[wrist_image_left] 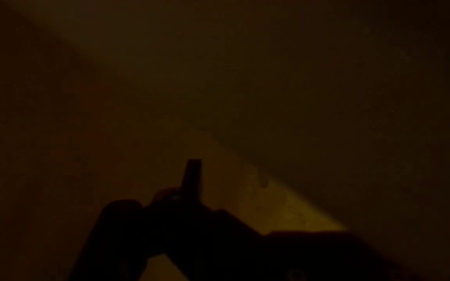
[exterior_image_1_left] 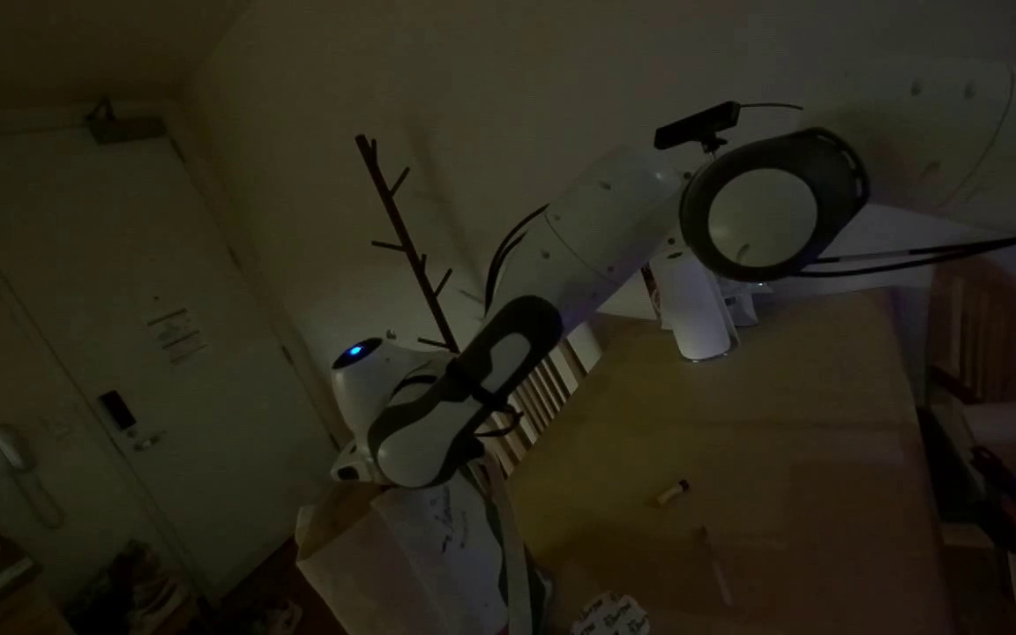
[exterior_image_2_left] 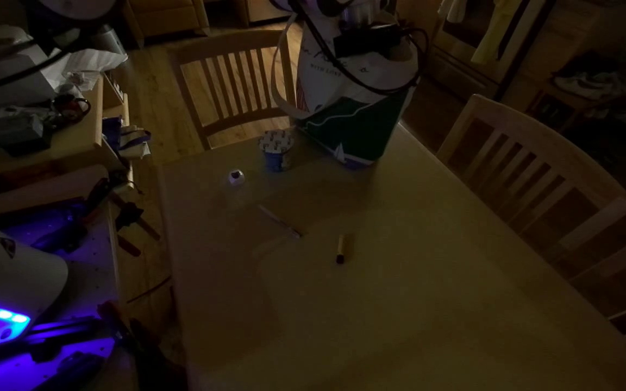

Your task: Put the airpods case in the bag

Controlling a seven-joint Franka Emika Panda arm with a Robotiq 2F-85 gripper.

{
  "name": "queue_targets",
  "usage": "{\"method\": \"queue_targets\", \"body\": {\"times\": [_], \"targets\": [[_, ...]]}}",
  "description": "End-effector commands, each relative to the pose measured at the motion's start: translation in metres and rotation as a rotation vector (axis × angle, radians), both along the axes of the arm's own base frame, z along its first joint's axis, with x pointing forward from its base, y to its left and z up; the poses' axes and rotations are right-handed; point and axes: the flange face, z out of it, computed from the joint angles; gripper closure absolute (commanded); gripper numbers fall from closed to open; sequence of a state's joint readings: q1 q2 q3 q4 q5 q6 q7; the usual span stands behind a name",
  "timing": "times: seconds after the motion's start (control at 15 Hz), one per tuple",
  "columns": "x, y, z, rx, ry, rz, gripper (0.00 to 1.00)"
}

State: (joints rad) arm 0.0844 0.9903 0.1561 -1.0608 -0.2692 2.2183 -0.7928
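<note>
The room is quite dark. The big bag (exterior_image_2_left: 354, 117), pale with a green part low down, stands at the far right corner of the table (exterior_image_2_left: 400, 304) in an exterior view. The robot arm (exterior_image_1_left: 596, 229) bends down over it, and the end of the arm is right at the bag's top. In the wrist view the gripper (wrist_image_left: 182, 191) is just a black shape with dim brown and tan around it, so I cannot tell if it is pinching something or has nothing in its grip. I cannot tell for sure where the airpods case is. A small white thing (exterior_image_2_left: 236, 177) with a dark spot sits near the far left corner of the table, but I cannot tell if that is the case. A round tub (exterior_image_2_left: 276, 155) with a patterned lid stands by the far edge, between the small white thing and the bag. A thin pen (exterior_image_2_left: 280, 221) lies nearer the left edge, and a short yellow marker (exterior_image_2_left: 341, 247) with a dark end lies close to the middle, well away from the edges. There is a wooden chair (exterior_image_2_left: 229, 43) at the far edge. In an exterior view a tall white thing (exterior_image_1_left: 693, 313) stands at the end of the table well apart from the bag.
</note>
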Motion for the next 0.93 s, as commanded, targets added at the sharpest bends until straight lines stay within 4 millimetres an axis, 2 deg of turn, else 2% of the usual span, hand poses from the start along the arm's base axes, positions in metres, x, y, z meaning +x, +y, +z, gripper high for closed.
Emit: {"method": "queue_targets", "body": {"times": [0.0, 0.2, 0.53, 0.87], "targets": [[0.000, -0.001, 0.023, -0.017, -0.005, -0.044, 0.00], [-0.007, -0.002, 0.059, -0.054, -0.010, -0.121, 0.00], [-0.022, 0.007, 0.122, -0.043, 0.010, -0.169, 0.00], [-0.044, -0.001, 0.182, -0.044, -0.044, -0.296, 0.00]]}}
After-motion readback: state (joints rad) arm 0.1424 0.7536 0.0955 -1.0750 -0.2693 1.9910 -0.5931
